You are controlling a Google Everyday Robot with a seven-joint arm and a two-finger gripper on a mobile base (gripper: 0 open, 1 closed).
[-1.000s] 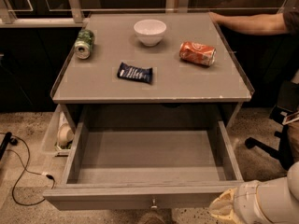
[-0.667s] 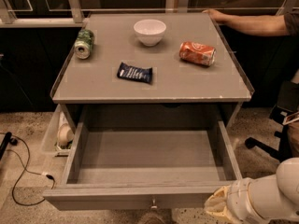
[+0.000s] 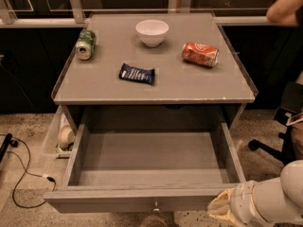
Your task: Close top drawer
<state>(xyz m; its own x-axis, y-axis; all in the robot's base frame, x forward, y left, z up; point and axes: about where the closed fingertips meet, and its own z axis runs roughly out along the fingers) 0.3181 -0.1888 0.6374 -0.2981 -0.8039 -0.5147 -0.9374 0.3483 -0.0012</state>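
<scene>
The top drawer [image 3: 142, 198] is pulled far out of the grey cabinet, its plain grey inside [image 3: 151, 152] bare. Its flat front faces me at the bottom edge of the camera view, with a small round metal knob [image 3: 155, 205] in the middle. My gripper [image 3: 220, 207] is at the bottom right, at the end of the white arm [image 3: 274, 197], right by the right end of the drawer front. The lower drawers are out of view.
On the cabinet top [image 3: 99, 84] lie a green can [image 3: 85, 44], a white bowl [image 3: 152, 31], an orange can [image 3: 200, 54] and a dark blue snack packet [image 3: 137, 74]. A person's arm [image 3: 284, 6] is at upper right. A plastic bin [image 3: 59, 136] and cables [image 3: 21, 169] are on the left.
My arm has hardly moved and is still by the right end of the drawer front. The person's arm has drawn back from the table's far right. The drawer stays open.
</scene>
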